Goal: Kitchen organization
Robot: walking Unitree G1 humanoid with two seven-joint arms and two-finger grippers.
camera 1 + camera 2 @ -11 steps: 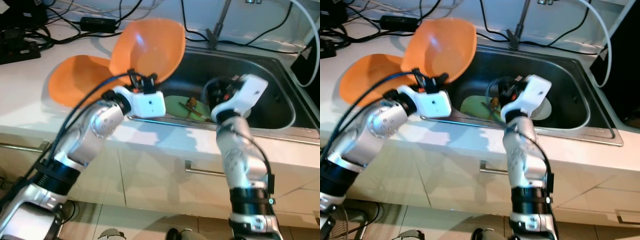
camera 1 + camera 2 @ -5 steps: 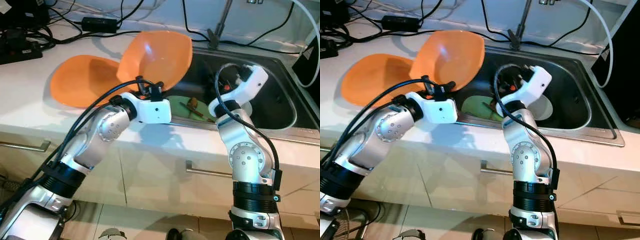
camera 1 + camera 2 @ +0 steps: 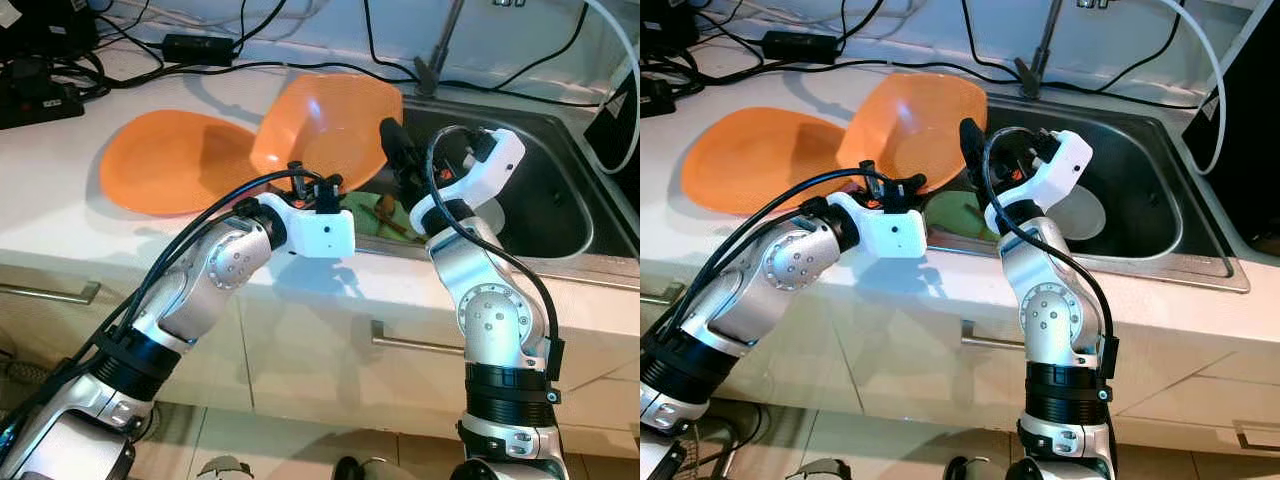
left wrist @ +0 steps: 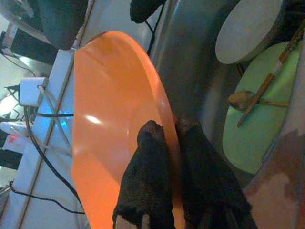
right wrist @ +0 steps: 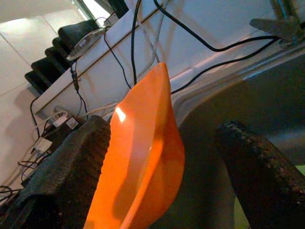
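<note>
So far, I judge the tidying is only partly done. One orange plate (image 3: pixel 170 165) lies flat on the white counter (image 3: pixel 60 225), well to the left of the sink (image 3: pixel 540 190). My left gripper (image 4: pixel 169 138) has its two fingers pressed together on the rim of a second orange bowl (image 3: pixel 325 135), which stands tilted over the sink's left edge. My right gripper (image 5: pixel 162 157) sits above the sink with its fingers spread wide, one either side of the bowl's rim, not yet touching it as far as I can tell. Down in the sink basin lie a green plate (image 4: pixel 262 119) with chopsticks (image 4: pixel 269 78) and a spoon (image 4: pixel 240 100) on it, and a pale round plate (image 4: pixel 250 28) beside it; these are left to clear. The bowl's hollow faces up and towards me, and its long axis runs from my left fingers up towards the faucet (image 3: pixel 1035 45).
</note>
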